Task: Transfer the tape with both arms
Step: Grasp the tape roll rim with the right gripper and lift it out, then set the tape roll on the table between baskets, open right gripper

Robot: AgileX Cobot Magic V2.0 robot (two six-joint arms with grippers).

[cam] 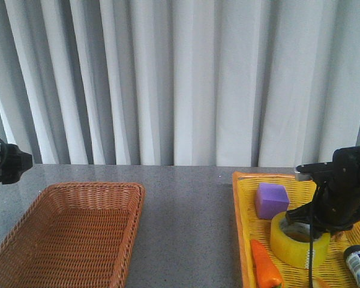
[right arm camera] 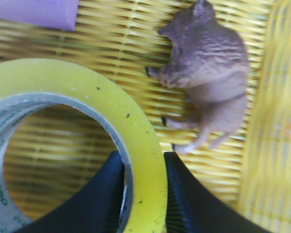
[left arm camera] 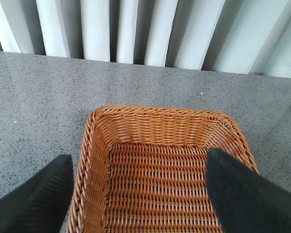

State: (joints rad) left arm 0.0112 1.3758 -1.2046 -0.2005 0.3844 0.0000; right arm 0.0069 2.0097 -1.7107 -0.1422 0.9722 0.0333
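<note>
The yellow tape [cam: 299, 241] roll lies flat in the yellow tray [cam: 243, 225] at the right. My right gripper [cam: 312, 223] reaches down onto the roll's far side. In the right wrist view the tape [right arm camera: 111, 107] wall sits pinched between my two black fingers [right arm camera: 184, 194], one inside the core and one outside, so the right gripper [right arm camera: 144, 160] is shut on it. My left gripper [left arm camera: 138, 162] is open and empty above the wicker basket [left arm camera: 97, 131]. Only the left arm's tip [cam: 9, 165] shows at the left edge of the front view.
The brown wicker basket [cam: 78, 192] stands at the front left. The tray also holds a purple cube [cam: 271, 200], an orange carrot [cam: 266, 266], a dark bottle [cam: 359, 264] and a brown toy animal [right arm camera: 211, 73] lying close beside the tape. White curtains hang behind the table.
</note>
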